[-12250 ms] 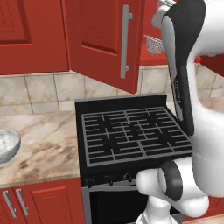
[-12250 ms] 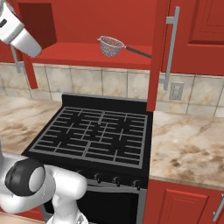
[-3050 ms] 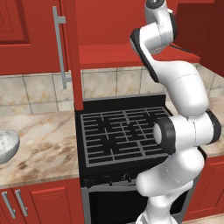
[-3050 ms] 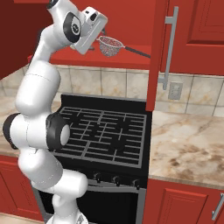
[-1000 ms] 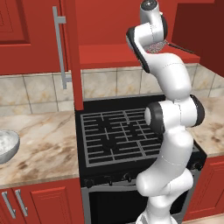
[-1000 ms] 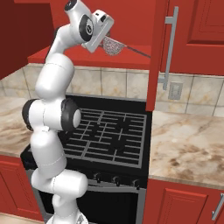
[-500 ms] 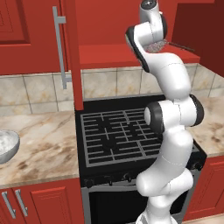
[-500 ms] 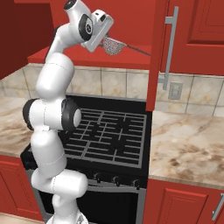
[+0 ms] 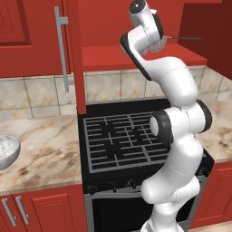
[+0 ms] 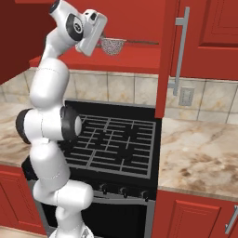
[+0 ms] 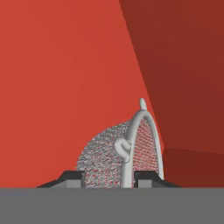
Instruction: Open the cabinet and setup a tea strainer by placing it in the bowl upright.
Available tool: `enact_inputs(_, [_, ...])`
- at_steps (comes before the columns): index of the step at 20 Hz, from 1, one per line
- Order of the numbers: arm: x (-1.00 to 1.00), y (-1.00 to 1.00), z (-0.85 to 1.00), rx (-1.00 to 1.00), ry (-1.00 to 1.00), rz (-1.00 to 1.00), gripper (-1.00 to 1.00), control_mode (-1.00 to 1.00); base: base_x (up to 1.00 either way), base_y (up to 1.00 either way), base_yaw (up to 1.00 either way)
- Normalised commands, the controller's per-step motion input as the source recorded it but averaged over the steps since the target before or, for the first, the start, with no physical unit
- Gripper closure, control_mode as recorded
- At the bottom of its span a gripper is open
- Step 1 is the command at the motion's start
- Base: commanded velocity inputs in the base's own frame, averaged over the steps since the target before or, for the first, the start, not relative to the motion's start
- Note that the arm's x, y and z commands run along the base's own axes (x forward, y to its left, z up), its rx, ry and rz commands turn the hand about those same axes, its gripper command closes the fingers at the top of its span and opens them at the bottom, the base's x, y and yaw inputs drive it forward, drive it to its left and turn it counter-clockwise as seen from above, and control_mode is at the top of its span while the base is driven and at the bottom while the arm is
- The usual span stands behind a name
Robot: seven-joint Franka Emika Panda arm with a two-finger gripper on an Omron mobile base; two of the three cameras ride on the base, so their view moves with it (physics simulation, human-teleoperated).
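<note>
Tea strainer (image 10: 113,45) is held in your claw above the red interior shelf (image 10: 135,59) of the open wall cabinet (image 10: 139,21), mesh basket toward the arm, thin dark handle sticking out above the shelf away from the claw (image 10: 98,42). From the left base view you see the same strainer (image 9: 158,44) just past the hand, its handle pointing right.

Your claw (image 11: 108,177) is up at the basket. In the hand view the two dark fingertips (image 11: 72,177) stand one on each side of the mesh, with the wire rim and a small loop between them. Jaws are partly closed around the basket, holding it off the shelf.

Both cabinet doors (image 9: 36,36) hang open, each with a long vertical silver bar handle (image 10: 179,46).

Bowl (image 9: 7,152), silvery-grey with a pale speckled inside, rests on the marble desk (image 9: 45,154) at the far left of the left base view, well apart from the strainer. A black gas stove (image 10: 111,139) lies directly below the shelf, between the desk stretches.
</note>
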Motion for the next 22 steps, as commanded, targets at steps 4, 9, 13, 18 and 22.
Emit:
enact_inputs(4, [-0.41,0.19,-0.09,-0.11,-0.11,0.00,1.00,-1.00,0.00,0.00,0.00])
enact_inputs(9, [-0.57,0.12,-0.03,-0.08,-0.20,0.00,1.00,-1.00,0.00,0.00,0.00])
enact_inputs(13, [-0.82,0.13,-0.01,-0.02,-0.14,-0.02,1.00,-1.00,0.00,0.00,0.00])
enact_inputs(18, [-1.00,0.27,0.00,0.00,-0.01,-0.01,1.00,-1.00,0.00,0.00,0.00])
enact_inputs(22, [-1.00,0.32,0.26,0.00,0.00,-0.02,1.00,-1.00,0.00,0.00,0.00])
